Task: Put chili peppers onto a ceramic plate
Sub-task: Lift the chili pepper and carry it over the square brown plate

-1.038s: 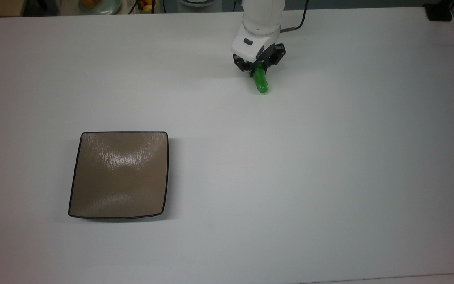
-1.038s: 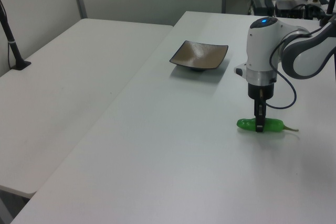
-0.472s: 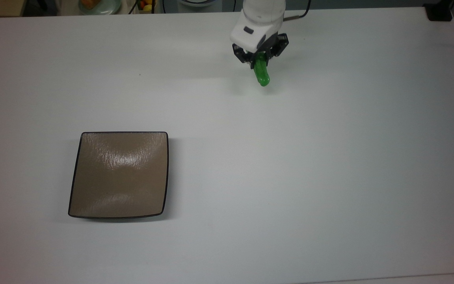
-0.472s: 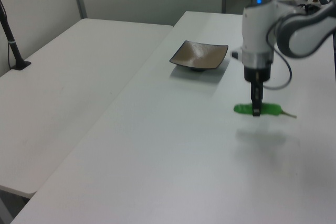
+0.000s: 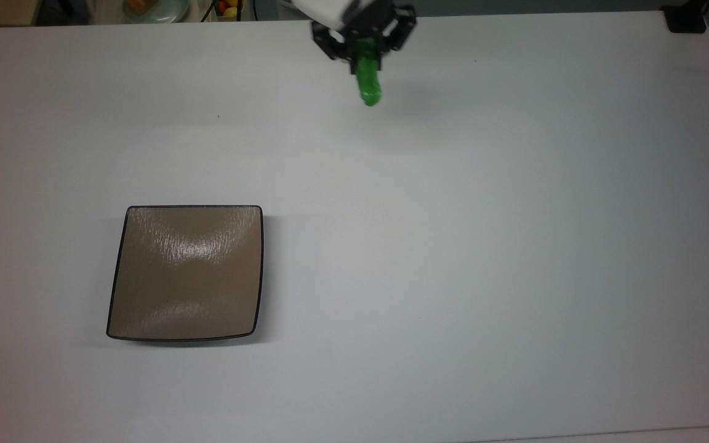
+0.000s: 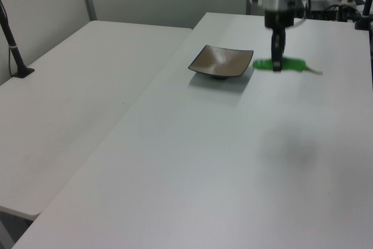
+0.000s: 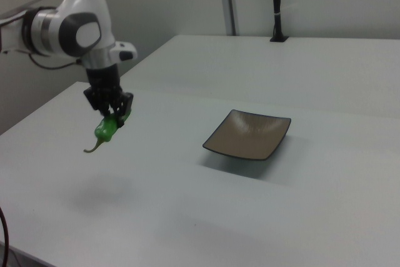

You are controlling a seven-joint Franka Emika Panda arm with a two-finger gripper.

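My gripper is shut on the green chili pepper and holds it well above the white table. The pepper hangs roughly level, its thin stem pointing away from the plate. The square brown ceramic plate with a black rim lies bare on the table, in the top view's lower left, far from the gripper. In the left view the pepper appears just right of the plate's near corner.
The pepper's faint shadow falls on the bare table. A second white table adjoins on the left view's left. A black post stands there. Cables and equipment sit behind the arm.
The gripper has lifted the pepper off the table and carried it up and toward the top view's upper left, closer to the plate in the left view.
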